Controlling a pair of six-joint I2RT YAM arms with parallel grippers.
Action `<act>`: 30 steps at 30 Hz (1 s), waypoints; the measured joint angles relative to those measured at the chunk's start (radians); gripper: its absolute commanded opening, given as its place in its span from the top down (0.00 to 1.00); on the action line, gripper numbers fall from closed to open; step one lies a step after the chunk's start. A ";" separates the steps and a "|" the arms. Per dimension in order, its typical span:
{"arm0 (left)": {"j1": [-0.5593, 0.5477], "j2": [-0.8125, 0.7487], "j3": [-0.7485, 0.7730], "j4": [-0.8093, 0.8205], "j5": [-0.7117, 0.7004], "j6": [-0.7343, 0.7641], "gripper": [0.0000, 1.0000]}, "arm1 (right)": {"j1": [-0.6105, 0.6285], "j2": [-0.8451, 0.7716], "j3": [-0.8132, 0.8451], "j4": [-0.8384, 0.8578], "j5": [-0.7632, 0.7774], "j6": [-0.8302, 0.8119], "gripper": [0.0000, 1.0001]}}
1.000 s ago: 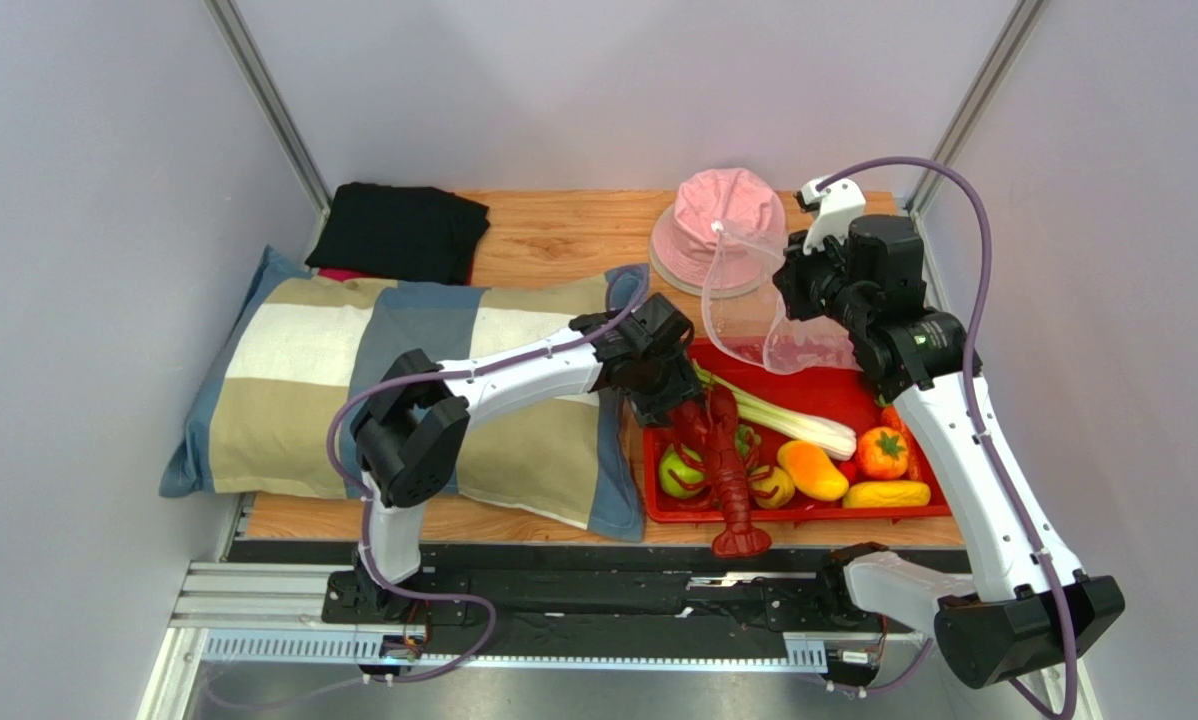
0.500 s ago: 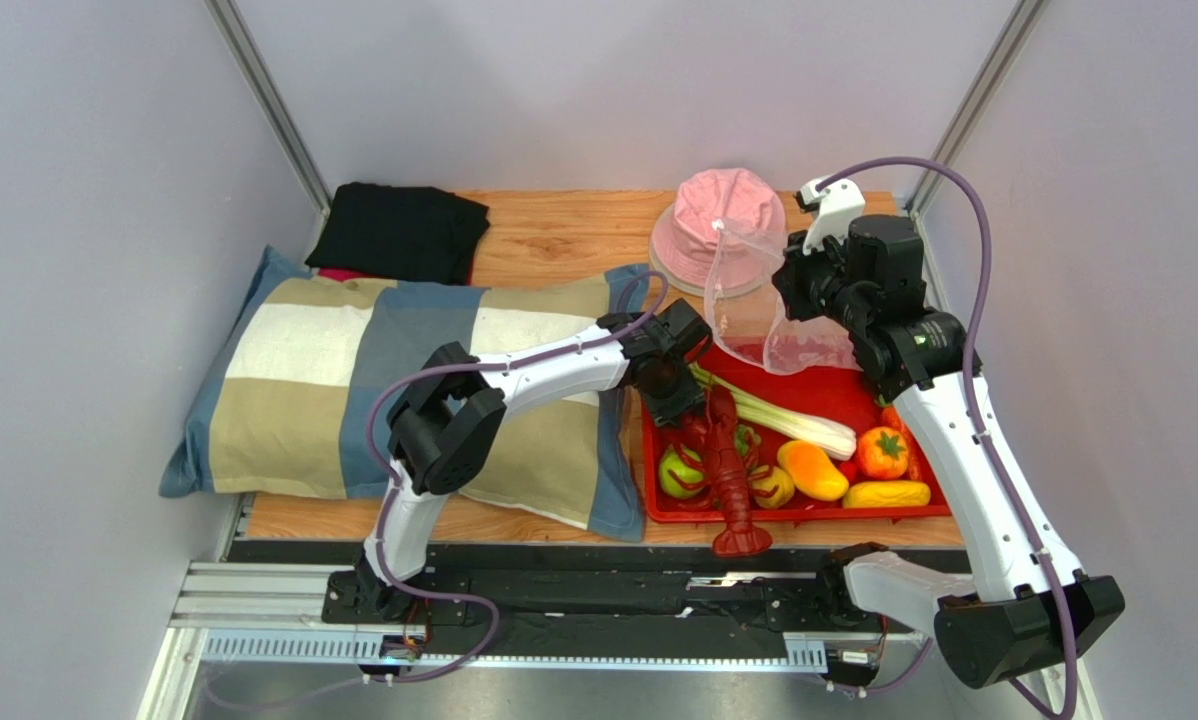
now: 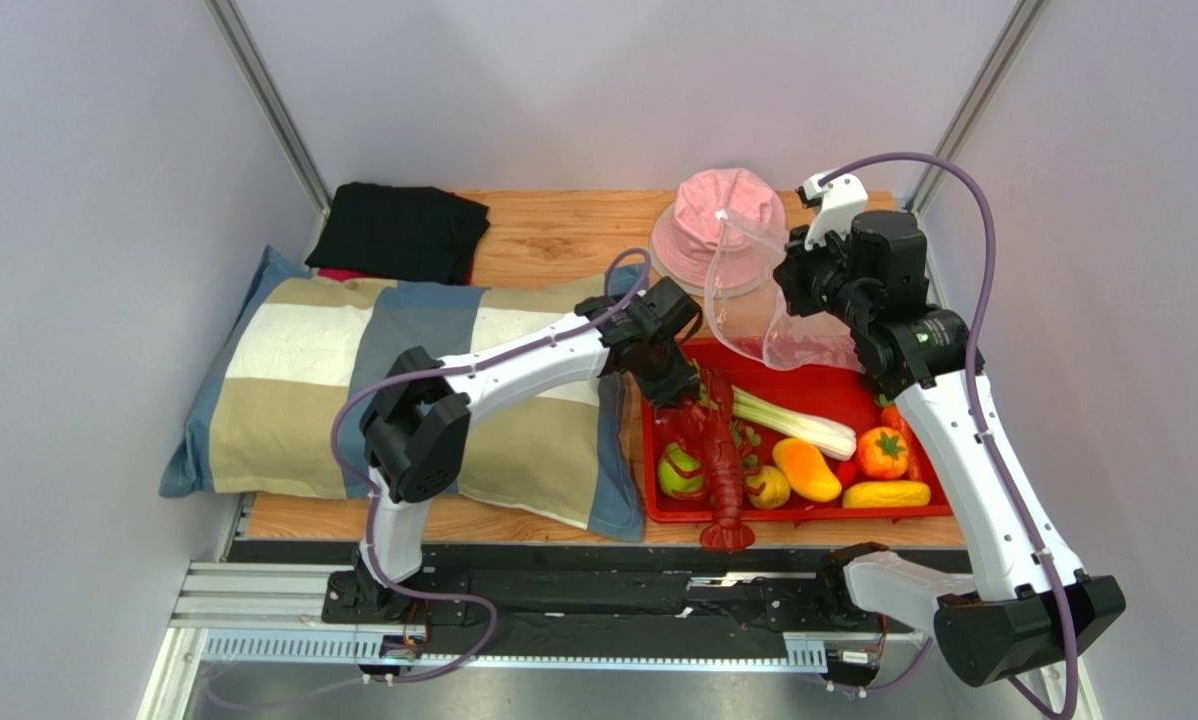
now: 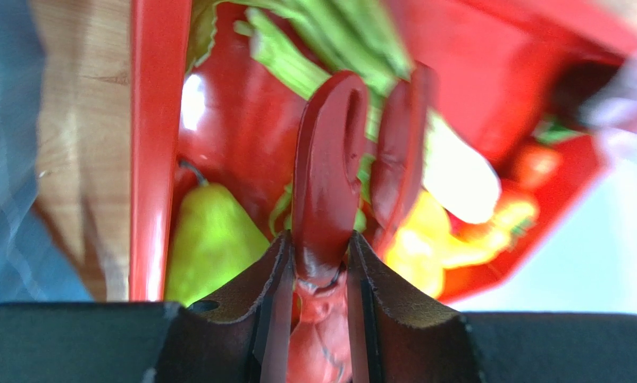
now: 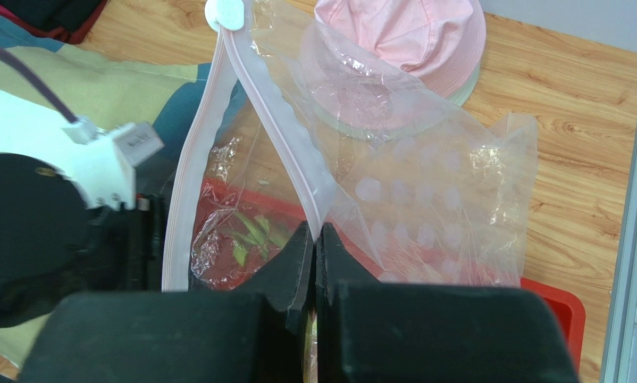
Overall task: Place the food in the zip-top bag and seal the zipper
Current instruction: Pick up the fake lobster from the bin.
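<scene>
Mouth of zip-top bag [image 3: 755, 308] gapes toward left, room between zipper [image 5: 275, 136] strips | pink hat [image 3: 718, 210] close behind it | celery [image 3: 793, 423] and fruit [image 3: 808, 468] crowd red tray [image 3: 823, 383] below | pillow [image 3: 395, 390] fills left desk [image 3: 560, 248] | bare wood between black cloth [image 3: 402, 228] and hat

Robot test cell in a lab

Bare grey wall panels [image 3: 94, 225] on metal posts [image 3: 267, 102] box in a wooden tabletop [image 3: 560, 240]. Two robot arms [image 3: 523, 360] stand on a rail [image 3: 485, 608], with a pillow [image 3: 335, 360], pink hat [image 3: 710, 203] and toy food [image 3: 722, 465] as mismatched props.
</scene>
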 measured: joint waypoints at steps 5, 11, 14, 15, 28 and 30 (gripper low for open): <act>0.026 -0.137 -0.013 -0.013 -0.008 0.019 1.00 | -0.002 0.003 0.011 0.000 0.019 0.003 1.00; 0.066 -0.259 -0.066 -0.012 -0.007 0.063 1.00 | -0.012 0.003 0.034 0.001 0.050 0.019 1.00; 0.086 -0.300 -0.108 -0.008 -0.009 0.096 1.00 | -0.013 0.003 0.043 0.001 0.060 0.036 1.00; 0.092 -0.313 -0.124 -0.002 -0.011 0.109 1.00 | -0.013 0.003 0.046 0.001 0.061 0.043 1.00; 0.108 -0.545 -0.205 0.170 -0.133 0.341 1.00 | -0.013 0.010 0.090 -0.009 0.109 0.134 1.00; 0.114 -0.575 -0.205 0.208 -0.161 0.373 1.00 | -0.013 0.012 0.101 -0.010 0.121 0.148 1.00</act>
